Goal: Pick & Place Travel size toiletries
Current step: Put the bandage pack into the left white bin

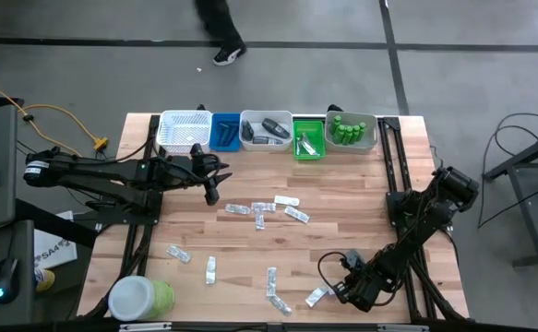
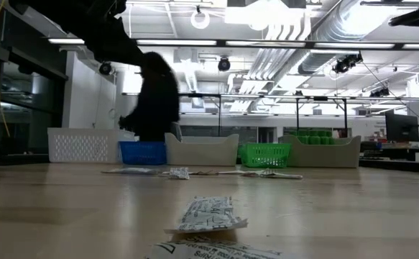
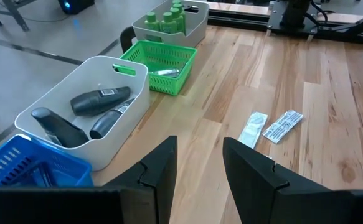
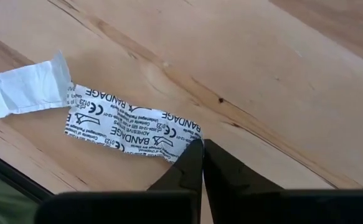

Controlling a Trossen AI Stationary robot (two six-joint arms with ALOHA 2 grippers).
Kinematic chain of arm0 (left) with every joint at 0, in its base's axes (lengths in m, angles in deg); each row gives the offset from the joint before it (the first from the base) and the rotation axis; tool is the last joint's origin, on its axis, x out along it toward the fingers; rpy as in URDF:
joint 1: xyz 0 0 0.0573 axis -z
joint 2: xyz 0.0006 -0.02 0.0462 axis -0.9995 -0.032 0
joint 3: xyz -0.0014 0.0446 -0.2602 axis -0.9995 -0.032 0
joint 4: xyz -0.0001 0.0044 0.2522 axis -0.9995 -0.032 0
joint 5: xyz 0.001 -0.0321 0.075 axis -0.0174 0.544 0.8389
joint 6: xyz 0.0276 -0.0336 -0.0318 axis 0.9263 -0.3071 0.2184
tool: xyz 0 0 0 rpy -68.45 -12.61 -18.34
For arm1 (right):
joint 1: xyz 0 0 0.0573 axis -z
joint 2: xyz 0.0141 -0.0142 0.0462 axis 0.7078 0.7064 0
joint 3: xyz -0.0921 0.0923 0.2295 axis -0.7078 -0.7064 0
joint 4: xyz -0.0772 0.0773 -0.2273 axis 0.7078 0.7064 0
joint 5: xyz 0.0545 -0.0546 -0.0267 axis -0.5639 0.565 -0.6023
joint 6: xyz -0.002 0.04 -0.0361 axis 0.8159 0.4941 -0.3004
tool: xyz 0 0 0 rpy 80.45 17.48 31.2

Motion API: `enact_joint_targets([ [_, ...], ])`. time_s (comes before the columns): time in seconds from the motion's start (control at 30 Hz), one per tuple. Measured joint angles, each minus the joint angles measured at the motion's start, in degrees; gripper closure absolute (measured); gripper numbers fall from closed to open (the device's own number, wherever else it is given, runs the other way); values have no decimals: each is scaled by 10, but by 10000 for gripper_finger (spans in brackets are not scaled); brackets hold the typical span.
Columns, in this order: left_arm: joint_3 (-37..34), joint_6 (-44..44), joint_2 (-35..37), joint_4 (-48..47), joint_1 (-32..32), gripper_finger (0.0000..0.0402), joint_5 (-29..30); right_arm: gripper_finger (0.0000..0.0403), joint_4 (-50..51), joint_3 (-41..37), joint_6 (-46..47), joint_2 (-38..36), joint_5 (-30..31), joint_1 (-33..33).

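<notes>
— Beyond the left gripper [image 3: 197,171] fingertips, what's sorted so far?

— Starting with the biggest things: the table [image 1: 361,203] carries a row of bins along its far edge. Just ahead of those fingers sits the white bin [image 3: 128,84] with dark grey oval pieces [image 3: 100,101] in it; past that, the green basket [image 3: 159,62] holding a sachet, then a farther bin of small green bottles [image 3: 165,22]. So part of the job looks done. The left fingers are spread apart with nothing between them.

— And what's left?

— Plenty, I'd judge. A cluster of flat sachets [image 1: 264,210] lies well out in front of the left fingers, and several more are scattered nearer the front edge.

— The right arm?

— The right gripper [image 4: 202,163] is down near the front edge, fingers pressed together at the end of a bandage sachet [image 4: 131,127]. The tips meet right at the sachet's edge; I cannot tell whether they pinch it or only touch it. Another sachet, plain white side up, lies at the sachet's far end.
</notes>
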Motion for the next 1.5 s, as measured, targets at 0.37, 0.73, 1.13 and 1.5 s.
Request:
enact_joint_targets([
  [0.37, 0, -4, 0, -5, 0, 272, 0, 400, 42, 0, -24, -55, 38, 0],
  [0.73, 1, -18, -12, -15, 0, 272, -16, 400, 150, 0, -128, -146, 169, 16],
  [1.13, 1, -43, -87, 40, 0, 272, -70, 400, 89, 0, -440, -156, 363, 127],
  [1.5, 1, 4, -172, 189, 0, 271, -222, 400, -131, 0, -827, -138, 362, 261],
])
